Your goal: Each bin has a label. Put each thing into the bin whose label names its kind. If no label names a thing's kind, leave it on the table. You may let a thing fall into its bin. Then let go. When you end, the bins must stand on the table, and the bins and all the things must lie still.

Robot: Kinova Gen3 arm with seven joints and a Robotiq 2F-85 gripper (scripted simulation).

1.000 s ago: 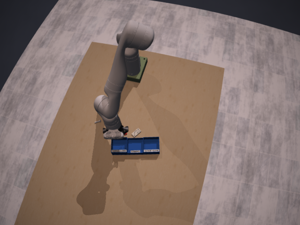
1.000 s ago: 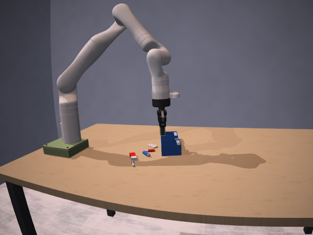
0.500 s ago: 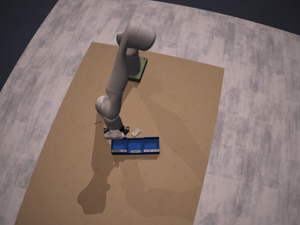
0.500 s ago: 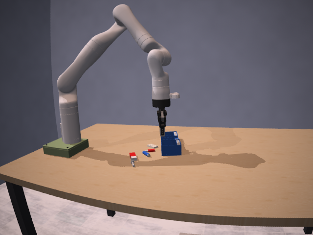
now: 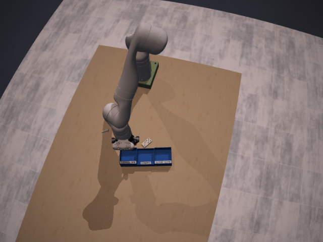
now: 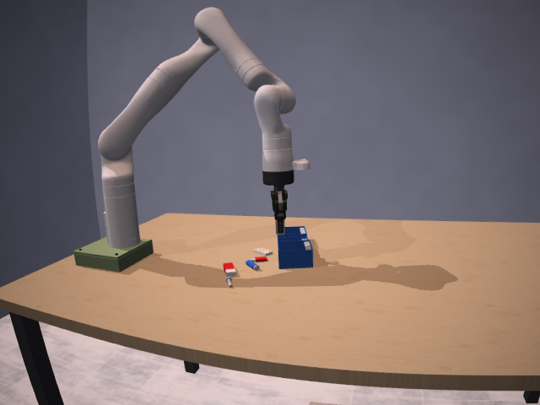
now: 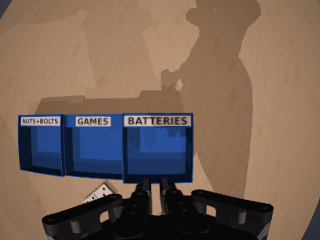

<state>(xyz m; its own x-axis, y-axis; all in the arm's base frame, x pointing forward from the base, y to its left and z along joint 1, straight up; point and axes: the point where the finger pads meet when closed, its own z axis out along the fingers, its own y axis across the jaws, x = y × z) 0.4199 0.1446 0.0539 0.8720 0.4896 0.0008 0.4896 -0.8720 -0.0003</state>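
The blue bins labelled BATTERIES (image 5: pixel 128 157) (image 7: pixel 157 170), GAMES (image 5: pixel 145 157) (image 7: pixel 95 167) and NUTS+BOLTS (image 5: pixel 162 157) (image 7: pixel 47 164) stand side by side, empty. My gripper (image 6: pixel 280 233) (image 7: pixel 155 187) is nearly closed with nothing between its fingertips, above the near edge of the BATTERIES bin. A white domino (image 5: pixel 146 142) (image 6: pixel 262 251) (image 7: pixel 100 192) lies beside the bins. A small red stick (image 6: pixel 261 258), a blue battery (image 6: pixel 251 264), a red and white block (image 6: pixel 229 269) and a grey bolt (image 5: pixel 105 130) (image 6: pixel 229 282) lie on the table. The arm hides most of these from above.
The arm's green base (image 5: pixel 154 75) (image 6: pixel 98 256) stands on the wooden table (image 5: pixel 208 85) (image 6: pixel 348 318), at its back in the top view. The arm's shadows fall across the table around and beyond the bins.
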